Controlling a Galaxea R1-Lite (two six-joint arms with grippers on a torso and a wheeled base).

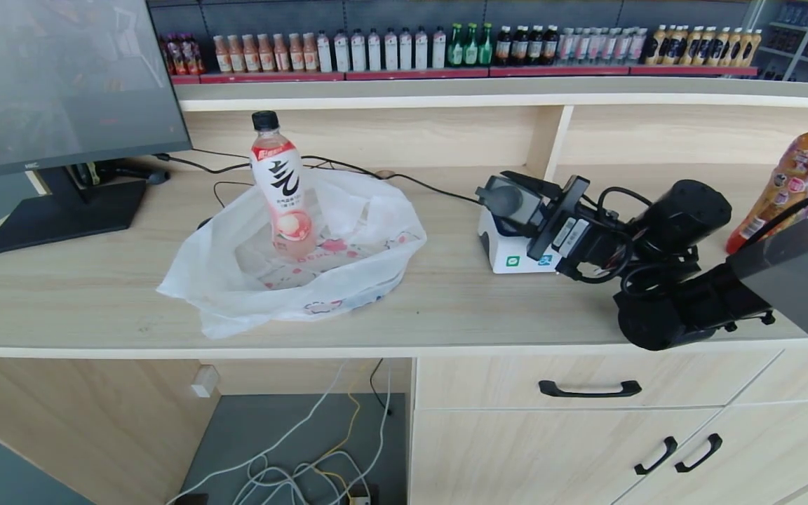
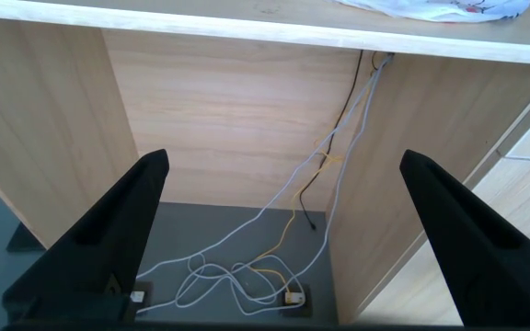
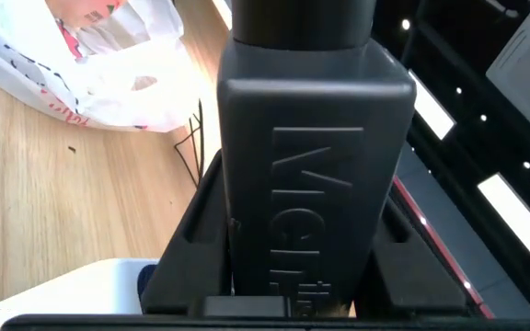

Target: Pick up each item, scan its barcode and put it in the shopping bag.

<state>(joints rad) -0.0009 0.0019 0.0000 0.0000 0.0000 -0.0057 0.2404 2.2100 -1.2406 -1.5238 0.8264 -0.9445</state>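
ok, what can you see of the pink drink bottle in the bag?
The clear plastic bottle of pink drink has a black screw cap and a white-and-pink label with black characters and a fruit picture. It stands upright inside the open thin white plastic shopping bag, on the pale wooden counter. Nothing grips it.

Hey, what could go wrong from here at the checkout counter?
The right gripper seems to grip the scanner; lifting it could drag its cable against the shopping bag and tip the upright pink bottle. The right arm's elbow sits close to the orange bottle and might knock it.
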